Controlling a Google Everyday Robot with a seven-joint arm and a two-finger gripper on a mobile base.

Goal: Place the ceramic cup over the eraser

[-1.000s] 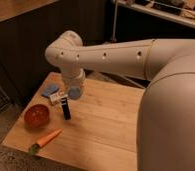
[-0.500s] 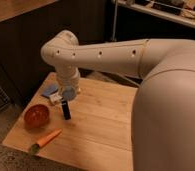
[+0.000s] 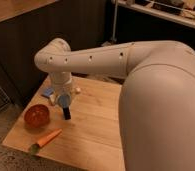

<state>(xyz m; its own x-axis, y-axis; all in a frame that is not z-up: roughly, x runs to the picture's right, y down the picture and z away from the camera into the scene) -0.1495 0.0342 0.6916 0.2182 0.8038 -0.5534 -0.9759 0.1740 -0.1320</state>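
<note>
Tool (image 3: pixel 64 95) with ceramic cup (image 3: pixel 64 101) now just above eraser (image 3: pixel 67 114)

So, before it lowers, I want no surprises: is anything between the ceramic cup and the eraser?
Nothing visible. The gripper, jaws shut on the ceramic cup, hangs right above the upright eraser; the orange bowl sits off to one side.

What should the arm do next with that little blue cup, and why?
Probably lower it straight down. The gripper, shut on the ceramic cup, hangs just above the upright eraser, roughly in line with it, so a short descent should cover the eraser.
</note>
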